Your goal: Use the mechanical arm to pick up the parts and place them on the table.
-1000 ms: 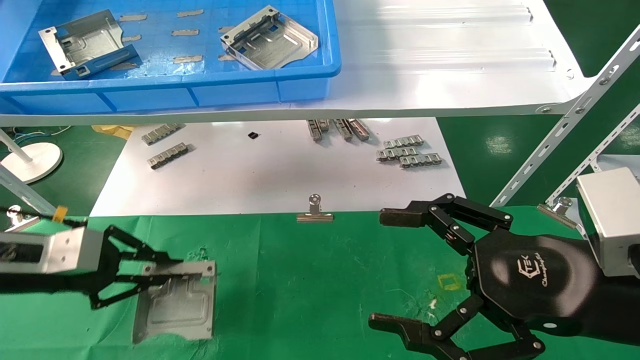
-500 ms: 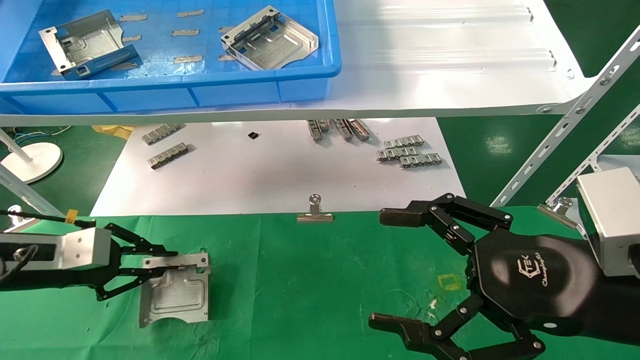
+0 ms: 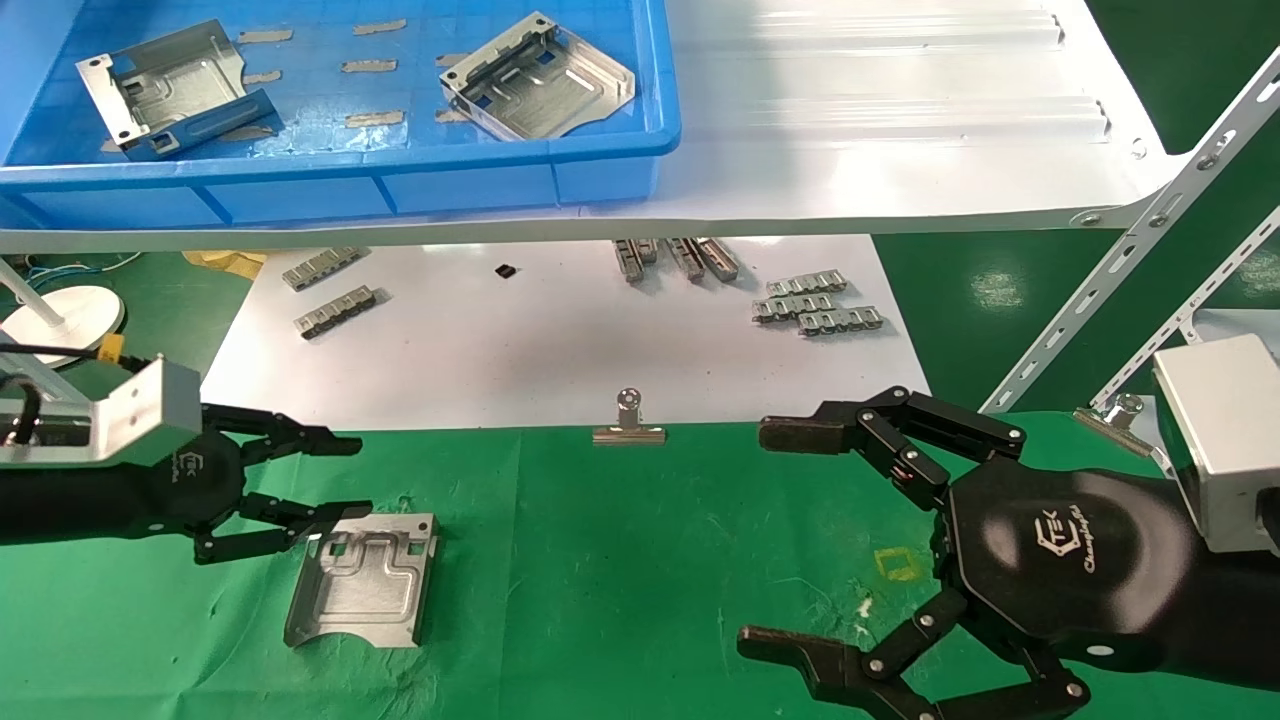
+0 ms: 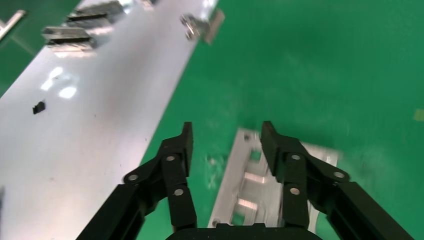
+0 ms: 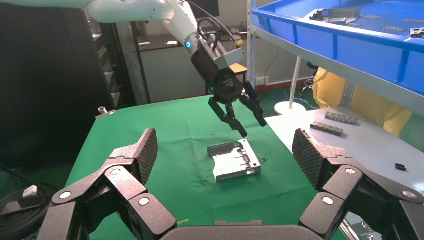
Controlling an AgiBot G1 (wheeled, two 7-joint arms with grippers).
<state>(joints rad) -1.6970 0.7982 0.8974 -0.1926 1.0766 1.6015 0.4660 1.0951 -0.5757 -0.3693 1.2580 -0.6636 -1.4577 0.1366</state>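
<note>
Part [image 3: 362,579] lay flat on green counter [image 3: 640,560] near left edge. Left gripper [image 3: 325,478] hovered over part's far edge, fingers [image 4: 181,150] spread, not touching it. Right gripper [image 3: 790,535] parked near right edge, fingers spread.

Both grippers are black with grey wrist boxes, each claw [image 3: 300,480] [image 3: 800,540] hexagon-palmed, jointed, silver-riveted, white-logoed.

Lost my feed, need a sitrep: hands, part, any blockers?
Left hand open, above the part. Right hand open, parked over green table. Sheet-metal part flat on table, free. Two parts in blue bin. No blockers.
</note>
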